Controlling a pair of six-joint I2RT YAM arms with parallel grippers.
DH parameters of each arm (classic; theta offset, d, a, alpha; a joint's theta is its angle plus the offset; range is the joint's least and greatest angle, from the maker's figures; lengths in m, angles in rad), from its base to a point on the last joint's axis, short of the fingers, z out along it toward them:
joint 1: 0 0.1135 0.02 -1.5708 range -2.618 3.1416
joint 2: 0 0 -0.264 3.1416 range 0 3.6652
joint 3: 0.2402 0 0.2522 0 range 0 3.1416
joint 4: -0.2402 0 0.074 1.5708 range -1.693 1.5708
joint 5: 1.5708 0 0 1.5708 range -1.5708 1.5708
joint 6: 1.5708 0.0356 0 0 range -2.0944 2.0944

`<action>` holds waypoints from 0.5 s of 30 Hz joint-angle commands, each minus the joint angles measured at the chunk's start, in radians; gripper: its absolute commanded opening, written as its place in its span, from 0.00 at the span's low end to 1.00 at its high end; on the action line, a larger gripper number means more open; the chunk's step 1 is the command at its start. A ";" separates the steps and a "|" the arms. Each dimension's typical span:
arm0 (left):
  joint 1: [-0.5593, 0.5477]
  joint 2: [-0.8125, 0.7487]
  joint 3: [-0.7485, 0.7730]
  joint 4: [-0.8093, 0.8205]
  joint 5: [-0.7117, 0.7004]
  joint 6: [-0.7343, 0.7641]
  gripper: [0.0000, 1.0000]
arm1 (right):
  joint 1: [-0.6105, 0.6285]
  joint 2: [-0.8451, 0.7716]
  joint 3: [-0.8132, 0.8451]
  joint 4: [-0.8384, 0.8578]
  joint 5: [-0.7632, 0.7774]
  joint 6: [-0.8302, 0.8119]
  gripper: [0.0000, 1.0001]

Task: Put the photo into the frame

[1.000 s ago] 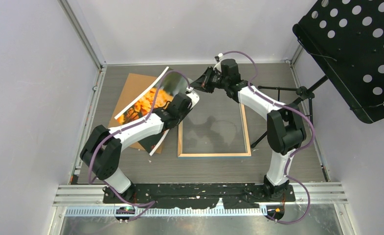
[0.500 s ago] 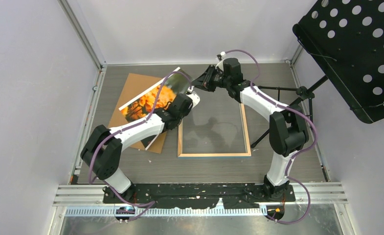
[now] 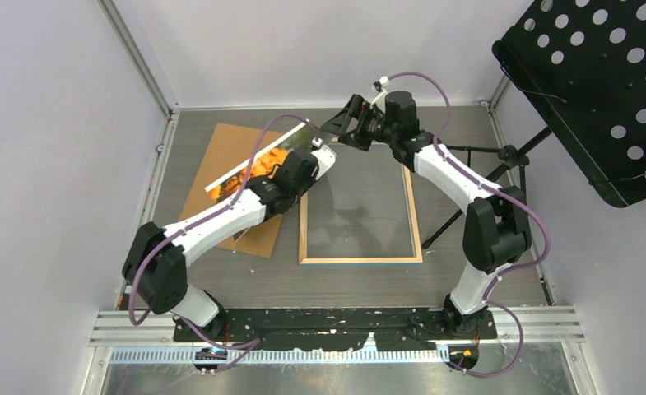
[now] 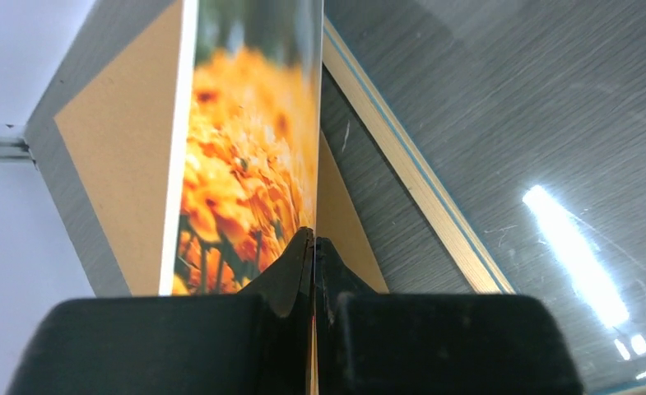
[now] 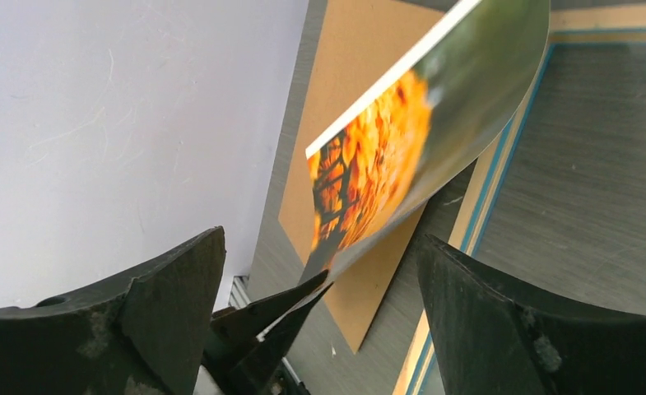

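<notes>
The photo (image 3: 249,169), orange flowers with a white edge strip, hangs tilted over the brown backing board (image 3: 220,202). My left gripper (image 3: 307,164) is shut on the photo's near edge; in the left wrist view the photo (image 4: 245,148) runs edge-on into the shut jaws of that gripper (image 4: 313,247). My right gripper (image 3: 341,123) stands open just beyond the photo's far corner, holding nothing. From the right wrist, the photo (image 5: 393,140) curves ahead of the spread right gripper (image 5: 321,239). The frame (image 3: 416,216) lies flat, wood side up, to the right.
A black perforated music stand (image 3: 599,90) overhangs the back right corner, its tripod legs (image 3: 476,152) on the table beside the frame. White walls enclose the table on the left, the back and the right.
The right gripper has let go of the photo's far corner and opened wide, drawing back a little. The left gripper has shut on the photo, which it now holds higher, still tilted.
</notes>
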 commanded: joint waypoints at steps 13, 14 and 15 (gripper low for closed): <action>0.012 -0.216 0.286 -0.216 0.189 -0.063 0.00 | -0.220 -0.279 -0.024 0.046 0.033 -0.216 0.93; 0.014 -0.220 0.303 -0.227 0.204 -0.077 0.00 | -0.226 -0.289 -0.032 0.057 0.025 -0.223 0.93; 0.015 -0.221 0.319 -0.242 0.221 -0.092 0.00 | -0.235 -0.295 -0.047 0.076 0.019 -0.226 0.93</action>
